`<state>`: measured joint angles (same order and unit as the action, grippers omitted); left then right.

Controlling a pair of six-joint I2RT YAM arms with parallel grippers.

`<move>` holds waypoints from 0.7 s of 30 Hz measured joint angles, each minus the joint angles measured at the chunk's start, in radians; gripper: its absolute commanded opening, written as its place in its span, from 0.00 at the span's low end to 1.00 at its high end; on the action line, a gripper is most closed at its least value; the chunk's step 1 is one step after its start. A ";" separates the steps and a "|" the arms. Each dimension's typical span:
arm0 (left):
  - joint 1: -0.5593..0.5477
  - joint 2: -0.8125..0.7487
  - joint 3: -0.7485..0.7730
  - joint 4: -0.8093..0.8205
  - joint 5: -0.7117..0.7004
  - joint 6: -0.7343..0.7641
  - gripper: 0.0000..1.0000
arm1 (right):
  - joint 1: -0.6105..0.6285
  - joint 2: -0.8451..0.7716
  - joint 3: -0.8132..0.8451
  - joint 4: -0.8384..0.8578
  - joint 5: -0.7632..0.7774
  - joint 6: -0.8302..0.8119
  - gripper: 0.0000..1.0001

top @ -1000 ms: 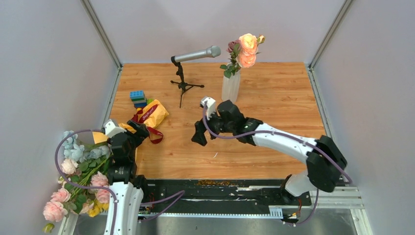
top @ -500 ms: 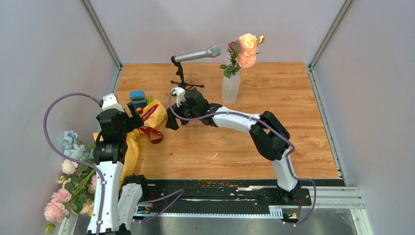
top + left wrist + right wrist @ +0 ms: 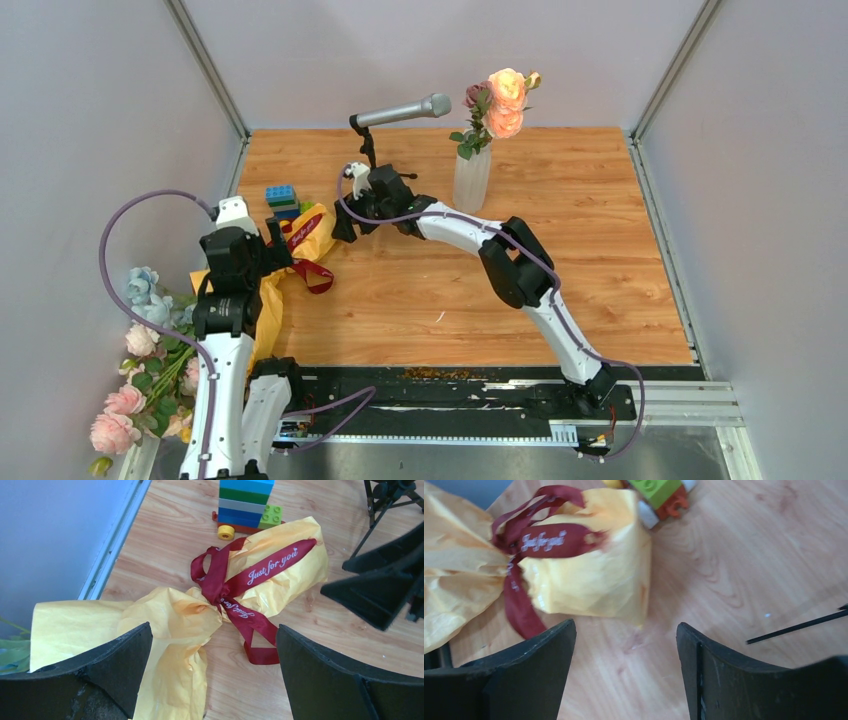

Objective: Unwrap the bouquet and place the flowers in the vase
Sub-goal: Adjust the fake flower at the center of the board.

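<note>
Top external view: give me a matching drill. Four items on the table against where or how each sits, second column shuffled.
Column A
1. vase
2. ribbon
3. brick stack
4. microphone

Column B
a. knotted round the yellow paper
b. mounted on a black tripod stand
c. holding peach roses
d. standing just past the far end of the paper

Pairs: 1-c, 2-a, 3-d, 4-b
</note>
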<state>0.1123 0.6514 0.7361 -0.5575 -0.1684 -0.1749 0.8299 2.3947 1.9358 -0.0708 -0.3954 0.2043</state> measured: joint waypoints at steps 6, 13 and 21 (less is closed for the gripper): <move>-0.005 0.012 -0.005 -0.001 0.029 0.002 1.00 | -0.032 0.097 0.100 -0.003 -0.018 0.001 0.68; -0.022 0.011 -0.005 0.000 0.041 0.003 1.00 | -0.032 0.147 0.165 0.000 -0.084 0.005 0.53; -0.034 0.011 -0.005 0.000 0.051 0.003 1.00 | -0.032 0.199 0.233 0.008 -0.174 0.027 0.16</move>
<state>0.0780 0.6624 0.7315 -0.5579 -0.1169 -0.1719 0.7982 2.5935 2.1685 -0.0628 -0.5694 0.2310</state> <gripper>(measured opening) 0.998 0.319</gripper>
